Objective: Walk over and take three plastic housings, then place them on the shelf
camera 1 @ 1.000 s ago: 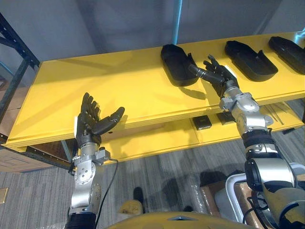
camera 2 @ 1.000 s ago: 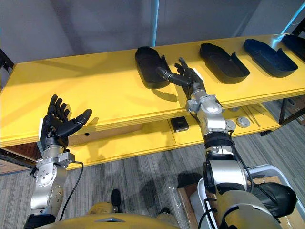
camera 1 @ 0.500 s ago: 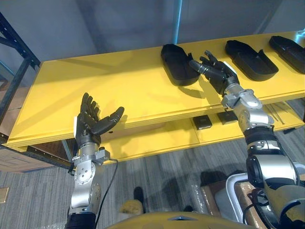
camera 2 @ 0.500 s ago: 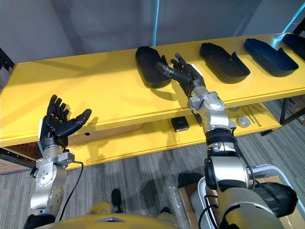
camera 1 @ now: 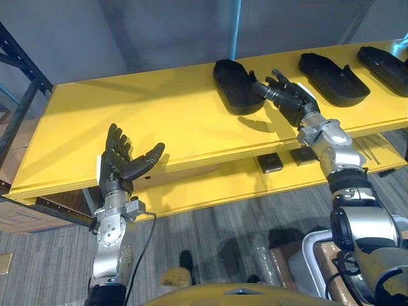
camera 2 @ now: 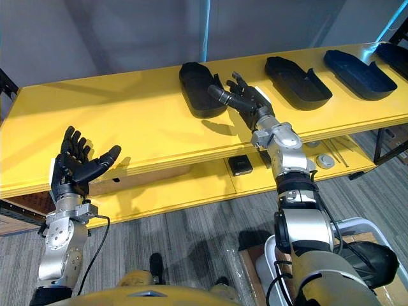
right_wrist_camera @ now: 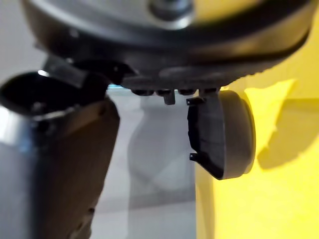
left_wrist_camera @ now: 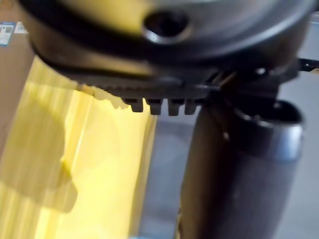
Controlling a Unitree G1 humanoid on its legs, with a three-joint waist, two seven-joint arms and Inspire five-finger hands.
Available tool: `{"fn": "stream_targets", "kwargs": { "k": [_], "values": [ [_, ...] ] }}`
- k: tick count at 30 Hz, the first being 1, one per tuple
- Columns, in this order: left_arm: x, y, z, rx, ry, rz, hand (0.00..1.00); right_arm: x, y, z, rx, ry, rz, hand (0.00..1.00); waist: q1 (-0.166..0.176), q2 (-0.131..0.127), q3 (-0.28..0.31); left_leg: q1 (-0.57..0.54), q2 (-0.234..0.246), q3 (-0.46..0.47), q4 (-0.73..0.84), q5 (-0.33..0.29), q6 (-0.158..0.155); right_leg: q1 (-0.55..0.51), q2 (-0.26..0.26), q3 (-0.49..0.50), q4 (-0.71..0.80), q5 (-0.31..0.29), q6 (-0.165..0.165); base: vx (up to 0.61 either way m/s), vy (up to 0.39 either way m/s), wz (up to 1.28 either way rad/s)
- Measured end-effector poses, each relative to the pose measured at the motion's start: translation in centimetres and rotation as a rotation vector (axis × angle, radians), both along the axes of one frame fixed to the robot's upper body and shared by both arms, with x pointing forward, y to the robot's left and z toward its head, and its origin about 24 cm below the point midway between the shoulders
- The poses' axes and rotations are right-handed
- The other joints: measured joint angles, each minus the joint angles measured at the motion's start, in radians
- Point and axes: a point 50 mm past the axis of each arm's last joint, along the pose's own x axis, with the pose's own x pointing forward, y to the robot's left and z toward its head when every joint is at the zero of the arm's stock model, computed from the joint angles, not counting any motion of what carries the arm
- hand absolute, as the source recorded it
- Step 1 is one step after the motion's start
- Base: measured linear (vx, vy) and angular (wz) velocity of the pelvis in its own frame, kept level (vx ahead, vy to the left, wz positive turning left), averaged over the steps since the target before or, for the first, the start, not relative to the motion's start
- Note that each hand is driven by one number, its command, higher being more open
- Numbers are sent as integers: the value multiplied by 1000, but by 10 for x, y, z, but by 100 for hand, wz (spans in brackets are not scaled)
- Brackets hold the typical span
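Four black plastic housings lie on the yellow shelf board (camera 1: 140, 121): one at the middle (camera 1: 233, 85), a second to its right (camera 1: 333, 79) and two more toward the far right (camera 1: 386, 62). My right hand (camera 1: 291, 102) hovers open just right of the middle housing, thumb (camera 1: 263, 90) stretched toward its near rim, holding nothing. In the right wrist view the same housing (right_wrist_camera: 223, 134) shows past the thumb. My left hand (camera 1: 121, 166) is raised open over the board's front edge at the left, empty.
A lower yellow shelf (camera 1: 210, 185) carries a small black box (camera 1: 271, 163) and small round parts (camera 2: 326, 162). A dark rack upright (camera 1: 22, 60) stands at the far left. A grey wall is behind the shelf; grey floor lies below.
My right hand has moved only slightly beside the middle housing, thumb still by its rim. The left hand has hardly moved.
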Motion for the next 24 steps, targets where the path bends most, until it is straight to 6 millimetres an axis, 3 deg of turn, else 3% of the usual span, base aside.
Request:
{"fn": "stream_targets", "kwargs": {
  "k": [24],
  "values": [
    [0,4,1,11,0,7,100,-1,9,-3,-48,21,112,100,0,3,0,-3,1,8,0,0,0,-8,0,5,0,0,0,0,0,0]
  ]
}}
